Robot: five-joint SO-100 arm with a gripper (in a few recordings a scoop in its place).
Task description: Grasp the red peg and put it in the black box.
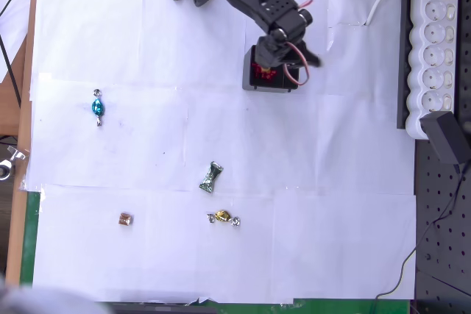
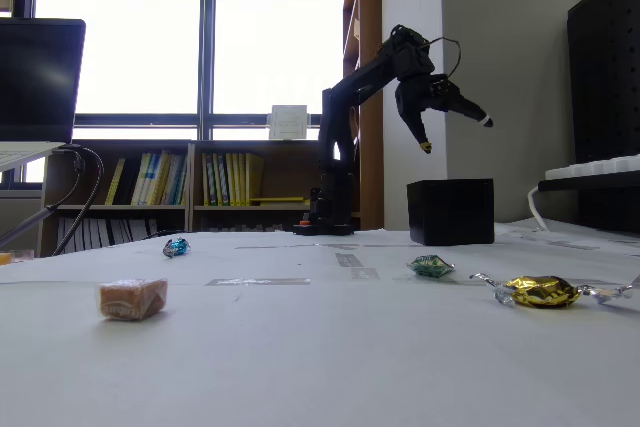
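Near the front of the bench [image 2: 300, 367], well before the black box [image 2: 450, 211], lie a brown candy [image 2: 132, 298], a gold candy [image 2: 540, 291] and a green candy [image 2: 431, 266]. Farther back stands the black box. Something red [image 1: 263, 73], likely the red peg, shows inside it. Above the box hangs the hand [image 2: 455, 125], fingers spread wide, holding nothing.
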